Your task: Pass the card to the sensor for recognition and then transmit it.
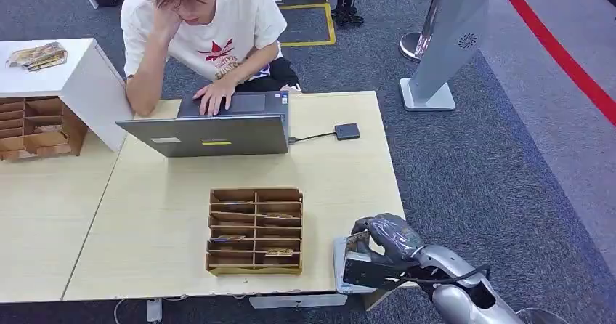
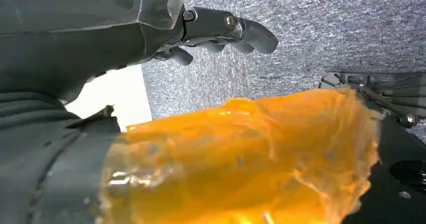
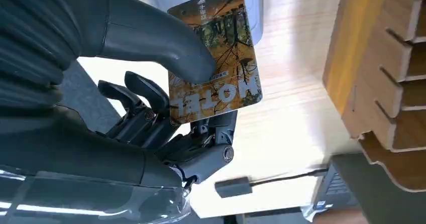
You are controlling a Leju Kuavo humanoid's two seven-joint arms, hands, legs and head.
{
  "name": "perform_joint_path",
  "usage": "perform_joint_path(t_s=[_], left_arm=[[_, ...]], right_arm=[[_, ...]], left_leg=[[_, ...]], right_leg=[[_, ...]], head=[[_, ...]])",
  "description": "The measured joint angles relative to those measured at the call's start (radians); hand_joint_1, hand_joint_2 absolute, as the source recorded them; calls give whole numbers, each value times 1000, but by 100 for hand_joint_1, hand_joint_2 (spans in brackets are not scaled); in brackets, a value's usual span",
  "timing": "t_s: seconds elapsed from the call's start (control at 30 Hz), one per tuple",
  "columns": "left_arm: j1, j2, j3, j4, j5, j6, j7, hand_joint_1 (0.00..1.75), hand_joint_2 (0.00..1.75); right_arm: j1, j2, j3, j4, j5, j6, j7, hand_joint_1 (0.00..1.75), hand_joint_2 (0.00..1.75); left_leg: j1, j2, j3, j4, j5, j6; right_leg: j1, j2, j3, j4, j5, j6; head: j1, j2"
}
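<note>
A card (image 3: 221, 58) printed with an autumn forest picture is pinched between the thumb and fingers of my right hand (image 3: 150, 83). One end of the card lies over a pale grey flat device (image 3: 251, 8) at the table's front edge. In the head view my right hand (image 1: 381, 240) hovers over that device (image 1: 339, 258), right of the wooden card rack (image 1: 254, 229). My left hand (image 2: 216, 30) hangs over grey carpet with its fingers stretched out and nothing in them.
A person (image 1: 203, 33) sits behind an open laptop (image 1: 211, 131) at the table's far side. A small black box (image 1: 347, 131) on a cable lies to the laptop's right. A second rack (image 1: 36, 124) stands at the left. A grey stand (image 1: 443, 41) rises on the carpet.
</note>
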Motion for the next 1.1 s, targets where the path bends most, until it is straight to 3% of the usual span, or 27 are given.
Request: perform_joint_path(t_s=[0.5,0.77,1.1], left_arm=[[0,2,0,0,-11,0,-2,0,0],[-1,1,0,0,-13,4,-1,0,0],[-1,1,0,0,-13,5,-1,0,0]], right_arm=[[-71,-57,85,15,-41,63,23,175,175],[-120,-21,170,115,11,18,67,175,175],[-139,2,192,163,13,12,68,175,175]], left_leg=[[0,0,0,0,0,0],[0,0,1,0,0,0],[0,0,1,0,0,0]], right_leg=[[0,0,0,0,0,0],[0,0,1,0,0,0],[0,0,1,0,0,0]], head=[[0,0],[0,0],[0,0]])
